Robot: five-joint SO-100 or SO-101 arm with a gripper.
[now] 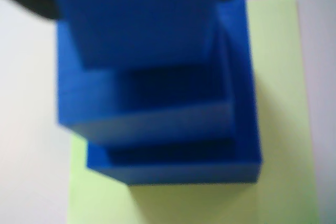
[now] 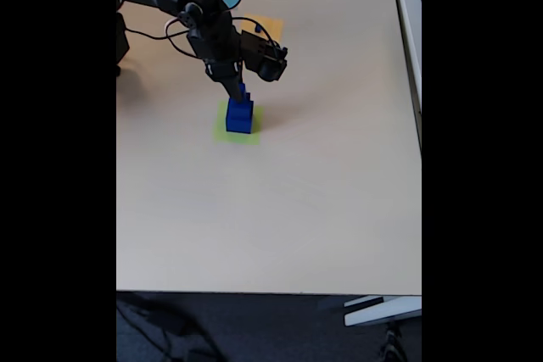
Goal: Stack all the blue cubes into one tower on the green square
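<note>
Pale beige tabletop point(image 2: 297, 209) | flat lime-green paper square point(image 1: 283, 77) at 9 o'clock of table centre in the fixed view carries three stacked solid dark-blue cubes point(image 1: 173, 145) | black two-finger gripper point(image 2: 239, 89) on smallest top cube point(image 1: 139, 19), apparently clasping it, opening unclear | risk: off-centre tiers topple on release.

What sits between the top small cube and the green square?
In the wrist view, the medium cube and large cube sit stacked between the small cube and the green square.
</note>
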